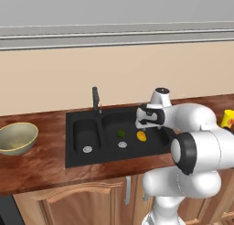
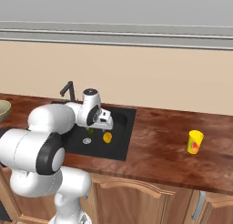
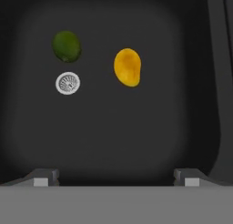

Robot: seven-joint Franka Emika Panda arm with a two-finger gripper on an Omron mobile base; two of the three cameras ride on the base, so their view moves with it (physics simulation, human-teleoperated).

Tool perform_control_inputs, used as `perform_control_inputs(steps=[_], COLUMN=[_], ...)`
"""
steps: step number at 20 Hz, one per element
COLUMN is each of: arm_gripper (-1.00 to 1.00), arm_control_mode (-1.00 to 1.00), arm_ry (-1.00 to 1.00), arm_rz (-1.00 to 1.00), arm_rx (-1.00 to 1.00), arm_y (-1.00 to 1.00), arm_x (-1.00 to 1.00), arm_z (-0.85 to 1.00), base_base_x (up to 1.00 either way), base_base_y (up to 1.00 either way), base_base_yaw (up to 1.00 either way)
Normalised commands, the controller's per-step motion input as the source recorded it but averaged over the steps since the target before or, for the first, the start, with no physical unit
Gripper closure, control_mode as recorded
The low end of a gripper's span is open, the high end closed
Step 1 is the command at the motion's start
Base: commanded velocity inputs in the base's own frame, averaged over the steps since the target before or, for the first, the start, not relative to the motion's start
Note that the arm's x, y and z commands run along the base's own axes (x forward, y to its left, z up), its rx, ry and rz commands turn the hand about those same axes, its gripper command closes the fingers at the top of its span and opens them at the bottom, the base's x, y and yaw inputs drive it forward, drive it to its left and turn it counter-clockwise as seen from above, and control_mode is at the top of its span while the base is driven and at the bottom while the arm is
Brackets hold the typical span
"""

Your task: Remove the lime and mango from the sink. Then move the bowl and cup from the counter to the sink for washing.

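Sink [image 1: 73,141] — black, two basins, set in the reddish-brown counter [image 1: 41,167]; small basin on the left in the left base view, large one on the right, each with a round silver drain [image 3: 68,83]. Dark faucet [image 1: 95,99] at the back edge, between the basins.

Lime [image 3: 67,46] — on the floor of the large basin, just beside the drain, apart from it.

Mango [image 3: 127,67] — same basin floor, near the lime but not touching it; it lies on the side farther from the small basin.

Gripper [image 1: 149,127] — held above the large basin, pointing down, over the mango's side of the basin. Jaws stand wide apart, nothing between them; both tips frame bare basin floor in the hand view.

Bowl [image 1: 17,137] — olive-tan, upright on the counter, well to the left of the sink.

Cup [image 2: 195,142] — yellow with a red mark, upright on the counter, well to the right of the sink.
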Motion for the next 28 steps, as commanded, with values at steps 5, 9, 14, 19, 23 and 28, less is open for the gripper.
perform_control_inputs(steps=[5,9,14,19,23,28], arm_gripper=[-1.0,-1.0,-1.0,-1.0,-1.0,-1.0], arm_control_mode=[-1.0,-1.0,-1.0,-1.0,-1.0,-1.0], arm_ry=[0.0,0.0,0.0,0.0,0.0,0.0], arm_rz=[0.0,0.0,0.0,0.0,0.0,0.0], arm_rx=[0.0,0.0,0.0,0.0,0.0,0.0], arm_y=[-0.01,-0.03,-0.02,-0.01,0.0,0.0], arm_x=[0.07,0.11,0.11,0.11,0.13,0.15], arm_z=[-0.11,-0.1,-0.09,-0.09,-0.1,-0.11], base_base_x=[0.0,0.0,0.0,0.0,0.0,0.0], base_base_y=[0.0,0.0,0.0,0.0,0.0,0.0], base_base_yaw=[0.0,0.0,0.0,0.0,0.0,0.0])
